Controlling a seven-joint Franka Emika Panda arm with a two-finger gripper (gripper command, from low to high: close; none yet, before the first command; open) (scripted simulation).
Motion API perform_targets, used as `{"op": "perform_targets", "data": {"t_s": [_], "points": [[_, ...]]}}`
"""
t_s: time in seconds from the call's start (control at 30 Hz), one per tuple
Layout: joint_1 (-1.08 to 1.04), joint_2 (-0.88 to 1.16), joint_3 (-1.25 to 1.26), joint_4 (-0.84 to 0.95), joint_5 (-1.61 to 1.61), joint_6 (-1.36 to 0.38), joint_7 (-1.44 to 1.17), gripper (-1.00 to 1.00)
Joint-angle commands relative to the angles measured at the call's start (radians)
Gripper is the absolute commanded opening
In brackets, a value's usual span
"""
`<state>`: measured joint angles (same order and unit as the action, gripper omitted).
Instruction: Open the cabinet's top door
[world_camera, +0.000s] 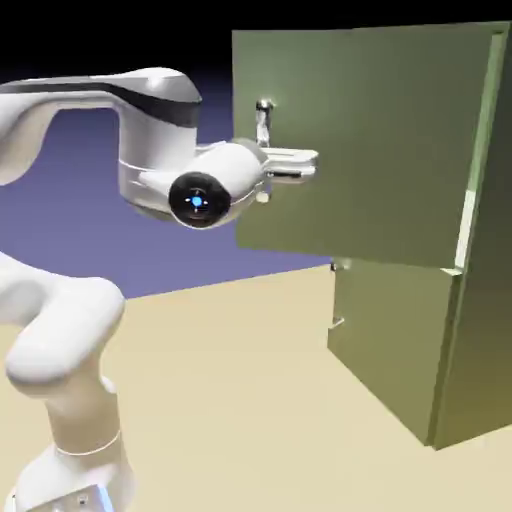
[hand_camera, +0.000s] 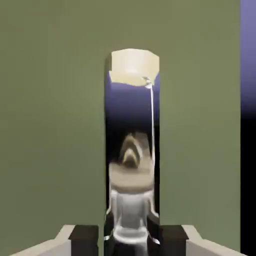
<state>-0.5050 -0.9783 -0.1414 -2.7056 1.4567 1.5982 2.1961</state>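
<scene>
The olive-green cabinet (world_camera: 488, 330) stands at the exterior view's right. Its top door (world_camera: 380, 140) is swung out toward the arm, its free edge well past the lower panel, and a pale gap shows along its hinge side. My gripper (world_camera: 300, 162) reaches level against this door, around the middle of the pale vertical handle (world_camera: 264, 118). In the hand view the shiny handle (hand_camera: 131, 150) fills the middle, and my gripper (hand_camera: 128, 236) is shut on it, with a dark fingertip (hand_camera: 82, 236) on either side. Green door (hand_camera: 55, 125) fills the rest of that view.
The shorter lower green panel (world_camera: 390, 340) is set back under the top door, with a small handle at its left edge. The tan floor (world_camera: 230, 380) stretches between my arm's base and the cabinet. My arm's elbow (world_camera: 60, 340) bends at the lower left.
</scene>
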Motion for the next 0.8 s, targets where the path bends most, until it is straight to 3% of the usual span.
{"op": "perform_targets", "data": {"t_s": [0.0,0.33,0.7,0.73,0.77], "points": [[0.004,0.028,-0.036,0.019,-0.035,-0.042,-0.011,-1.00],[0.112,0.380,-0.357,0.315,-0.298,-0.462,-0.139,-1.00],[0.222,0.769,-0.581,0.680,-0.382,-0.877,-0.295,-1.00],[0.222,0.769,-0.581,0.680,-0.382,-0.877,-0.295,1.00],[0.222,0.769,-0.581,0.680,-0.382,-0.877,-0.295,1.00]]}}
